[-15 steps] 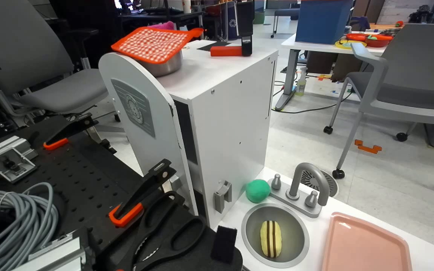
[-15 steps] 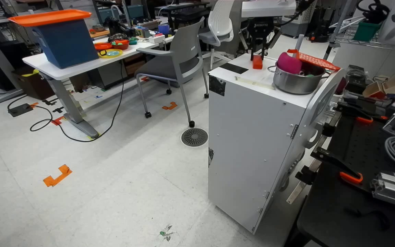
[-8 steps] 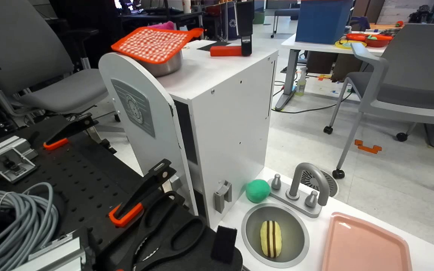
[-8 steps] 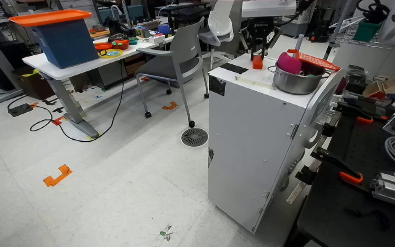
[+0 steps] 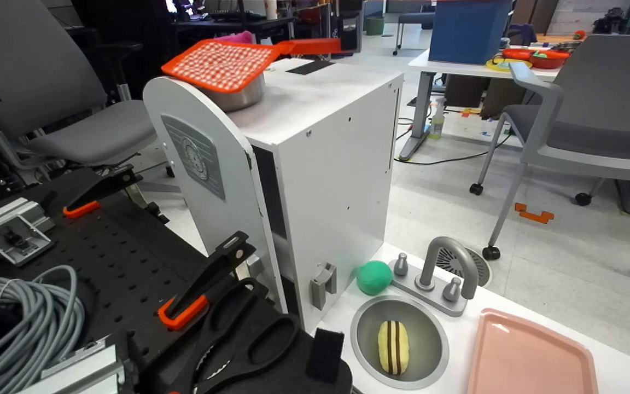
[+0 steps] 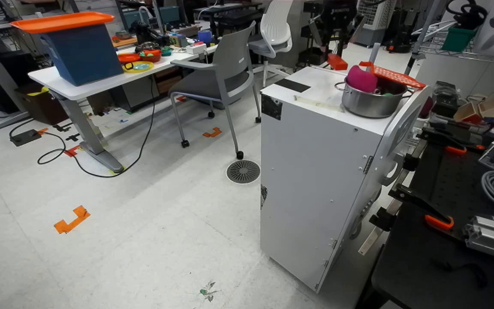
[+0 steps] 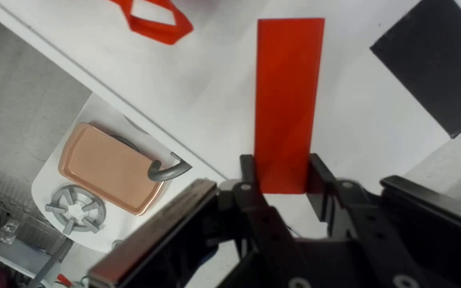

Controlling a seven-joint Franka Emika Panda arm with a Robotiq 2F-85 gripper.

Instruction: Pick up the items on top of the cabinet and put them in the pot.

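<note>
Block (image 7: 287,92) was pinched at one end by gripper (image 7: 282,171), held high likely to clear pot (image 6: 368,103) at front edge of cabinet top (image 6: 327,89).

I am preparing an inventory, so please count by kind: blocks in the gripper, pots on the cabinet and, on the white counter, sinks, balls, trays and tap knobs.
Block: 1
Pot: 1
Sink: 1
Ball: 1
Tray: 1
Tap knobs: 2
Total: 7
</note>
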